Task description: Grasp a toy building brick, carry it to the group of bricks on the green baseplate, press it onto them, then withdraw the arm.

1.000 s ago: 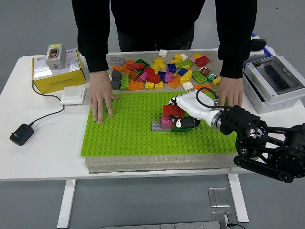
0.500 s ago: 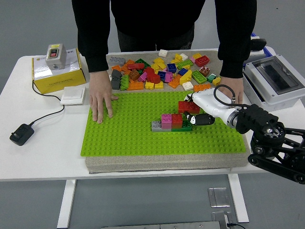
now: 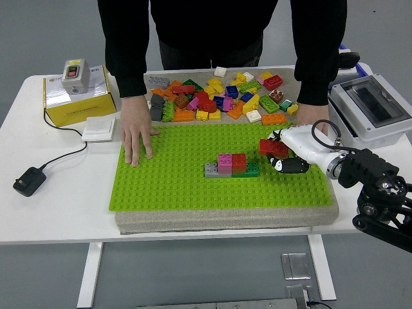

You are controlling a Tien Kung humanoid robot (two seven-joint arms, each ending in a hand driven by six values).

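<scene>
My right hand [image 3: 283,156] is white with black fingertips and is shut on a red brick [image 3: 273,147]. It holds the brick just above the green baseplate [image 3: 174,187], to the right of the group of bricks [image 3: 232,165]. The group is a low row of grey, pink, red and green bricks near the plate's middle. The hand is apart from the group. My left arm is out of view.
A person stands at the far side with one hand [image 3: 136,135] flat on the plate's left corner and the other hand [image 3: 315,122] at its right corner, behind my hand. A pile of loose bricks [image 3: 219,96] lies behind the plate. A yellow box [image 3: 77,96] stands left, a white switch box [image 3: 370,109] right.
My right hand has moved to the right, away from the group of bricks, with the red brick still in its fingers. The person's hands have not moved.
</scene>
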